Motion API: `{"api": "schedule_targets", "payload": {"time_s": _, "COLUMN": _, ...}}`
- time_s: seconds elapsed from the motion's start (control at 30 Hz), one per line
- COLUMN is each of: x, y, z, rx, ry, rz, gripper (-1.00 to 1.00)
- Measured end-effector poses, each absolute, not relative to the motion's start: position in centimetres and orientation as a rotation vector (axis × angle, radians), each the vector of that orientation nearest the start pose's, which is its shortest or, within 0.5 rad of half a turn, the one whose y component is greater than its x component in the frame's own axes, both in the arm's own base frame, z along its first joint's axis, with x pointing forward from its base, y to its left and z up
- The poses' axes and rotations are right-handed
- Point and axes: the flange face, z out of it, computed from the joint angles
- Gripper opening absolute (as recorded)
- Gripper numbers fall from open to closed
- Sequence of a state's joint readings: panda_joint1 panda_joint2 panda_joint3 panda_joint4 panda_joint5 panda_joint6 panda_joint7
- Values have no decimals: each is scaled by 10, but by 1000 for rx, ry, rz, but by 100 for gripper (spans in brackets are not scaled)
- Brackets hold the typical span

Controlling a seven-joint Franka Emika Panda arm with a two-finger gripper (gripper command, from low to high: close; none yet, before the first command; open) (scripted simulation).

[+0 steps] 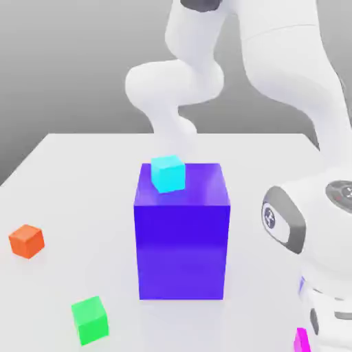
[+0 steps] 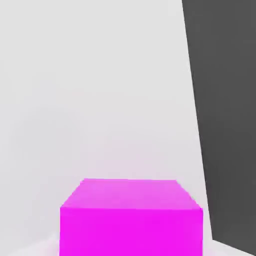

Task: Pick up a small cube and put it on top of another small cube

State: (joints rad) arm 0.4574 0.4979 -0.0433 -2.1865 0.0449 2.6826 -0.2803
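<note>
Since arm hangs low at exterior view's right, magenta cube (image 2: 131, 217) sits on table (image 2: 75, 100) right under hand — can't tell finger spread. Center over it, descend straight, close gently — no nudging.

So the surface (image 1: 82, 172) I'm working on is plain white, with dark grey past its edges. The big blue-violet block (image 1: 182, 247) sits right on it, about mid-surface. Off toward the exterior view's left of that block there's an orange cube (image 1: 27, 241), and a green cube (image 1: 90, 320) sits nearer the camera than the orange one. The small magenta cube (image 1: 301, 340) rests on the surface too, well off to the block's other side, by my arm.
</note>
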Motion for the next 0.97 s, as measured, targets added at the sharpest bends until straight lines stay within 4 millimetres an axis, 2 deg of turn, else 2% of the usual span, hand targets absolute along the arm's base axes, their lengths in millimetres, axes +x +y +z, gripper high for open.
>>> {"api": "schedule_targets", "payload": {"time_s": 0.07, "x": 509, "y": 221, "z": 184, "rx": -2973, "ry": -1012, "rz": 0, "gripper": -100}}
{"api": "schedule_targets", "payload": {"time_s": 0.13, "x": 516, "y": 215, "z": 199, "rx": -2972, "ry": -961, "rz": -40, "gripper": -100}}
{"api": "schedule_targets", "payload": {"time_s": 0.2, "x": 526, "y": 196, "z": 212, "rx": -2979, "ry": -902, "rz": -80, "gripper": -100}}
{"api": "schedule_targets", "payload": {"time_s": 0.3, "x": 536, "y": 126, "z": 227, "rx": -3015, "ry": -823, "rz": -98, "gripper": -100}}
{"api": "schedule_targets", "payload": {"time_s": 0.4, "x": 532, "y": 50, "z": 237, "rx": -3049, "ry": -751, "rz": -95, "gripper": -100}}
{"api": "schedule_targets", "payload": {"time_s": 0.5, "x": 515, "y": -25, "z": 246, "rx": -3078, "ry": -674, "rz": -85, "gripper": -100}}
{"api": "schedule_targets", "payload": {"time_s": 0.6, "x": 485, "y": -100, "z": 253, "rx": -3099, "ry": -590, "rz": -73, "gripper": -100}}
{"api": "schedule_targets", "payload": {"time_s": 0.63, "x": 470, "y": -126, "z": 251, "rx": -3100, "ry": -569, "rz": -52, "gripper": -100}}
{"api": "schedule_targets", "payload": {"time_s": 0.67, "x": 459, "y": -139, "z": 247, "rx": -3095, "ry": -568, "rz": -24, "gripper": -100}}
{"api": "schedule_targets", "payload": {"time_s": 0.73, "x": 452, "y": -148, "z": 229, "rx": -3090, "ry": -571, "rz": -6, "gripper": -100}}
{"api": "schedule_targets", "payload": {"time_s": 0.83, "x": 449, "y": -151, "z": 192, "rx": -3088, "ry": -572, "rz": -1, "gripper": -100}}
{"api": "schedule_targets", "payload": {"time_s": 0.87, "x": 449, "y": -151, "z": 183, "rx": -3088, "ry": -570, "rz": 1, "gripper": 100}}
{"api": "schedule_targets", "payload": {"time_s": 0.97, "x": 449, "y": -151, "z": 183, "rx": -3088, "ry": -570, "rz": 1, "gripper": 100}}
